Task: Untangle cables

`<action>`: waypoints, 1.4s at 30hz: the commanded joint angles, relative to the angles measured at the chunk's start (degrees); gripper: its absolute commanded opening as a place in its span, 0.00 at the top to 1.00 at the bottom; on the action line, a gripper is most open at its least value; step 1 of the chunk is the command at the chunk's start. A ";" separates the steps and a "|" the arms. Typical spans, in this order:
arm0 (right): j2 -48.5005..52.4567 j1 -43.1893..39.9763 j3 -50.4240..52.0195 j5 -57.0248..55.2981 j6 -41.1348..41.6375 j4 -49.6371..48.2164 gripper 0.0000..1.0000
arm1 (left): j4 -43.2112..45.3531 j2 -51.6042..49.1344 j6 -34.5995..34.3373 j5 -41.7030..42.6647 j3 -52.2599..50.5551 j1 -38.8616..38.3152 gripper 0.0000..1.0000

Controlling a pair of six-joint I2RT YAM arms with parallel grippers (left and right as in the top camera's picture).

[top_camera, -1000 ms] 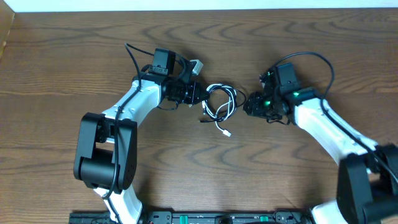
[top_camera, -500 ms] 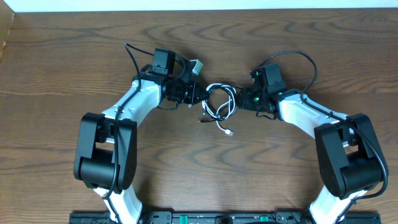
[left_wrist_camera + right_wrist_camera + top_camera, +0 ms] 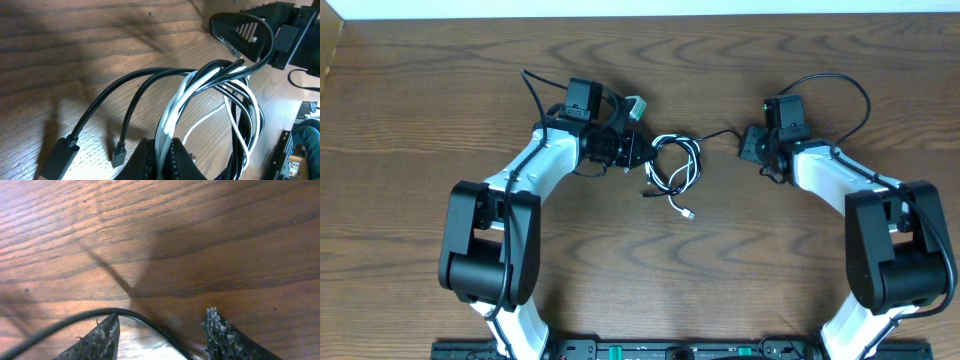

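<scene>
Your left pincer is pressed together on the cables, and their black-and-white coil hangs in the air from its fingertips (a small black plug end rests just beside them). Your right pincer stands spread. One black strand from the coil reaches it and passes loosely between its fingers, close by one tip.
</scene>
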State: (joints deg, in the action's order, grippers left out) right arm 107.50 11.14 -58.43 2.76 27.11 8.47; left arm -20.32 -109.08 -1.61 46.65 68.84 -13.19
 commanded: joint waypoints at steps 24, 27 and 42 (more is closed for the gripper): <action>-14.82 17.29 -0.26 21.14 -0.79 13.11 0.33 | -1.90 1.29 -45.70 -23.89 -0.28 -0.02 0.93; -12.63 21.59 -0.26 21.03 1.36 9.68 0.27 | -1.90 1.29 -45.72 -23.87 -0.28 -0.02 0.93; 1.29 26.05 -0.26 14.56 17.68 -2.43 0.57 | -1.90 1.29 -46.34 -23.82 -0.26 -0.02 0.93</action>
State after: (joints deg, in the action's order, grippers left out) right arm 108.40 37.21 -58.43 18.81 43.38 7.38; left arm -22.09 -109.08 -47.81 23.59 68.84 -13.23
